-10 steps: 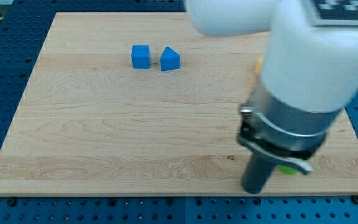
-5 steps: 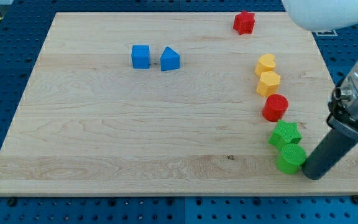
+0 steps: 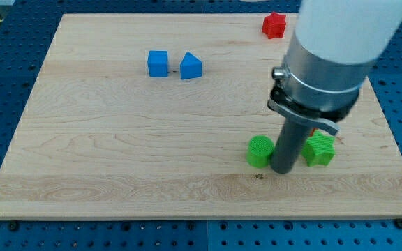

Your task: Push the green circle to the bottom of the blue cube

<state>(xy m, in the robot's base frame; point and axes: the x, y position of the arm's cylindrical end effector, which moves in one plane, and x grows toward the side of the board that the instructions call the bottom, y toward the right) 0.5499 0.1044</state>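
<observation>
The green circle [image 3: 259, 151] lies on the wooden board at the lower middle right. My tip [image 3: 282, 169] stands right against its right side, between it and a green star [image 3: 319, 150]. The blue cube [image 3: 158, 63] sits far off at the upper left, with a blue triangular block [image 3: 190, 66] just to its right. The arm's body hides the blocks behind it on the right.
A red star [image 3: 273, 25] sits near the board's top edge. The wooden board [image 3: 117, 139] ends close to the view's bottom, with a blue pegboard table around it. The yellow blocks and the red circle are hidden behind the arm.
My tip swept left from the green circle's right side, and the green circle slid left by roughly a hundred pixels, away from the green star. The arm now covers the yellow and red blocks.
</observation>
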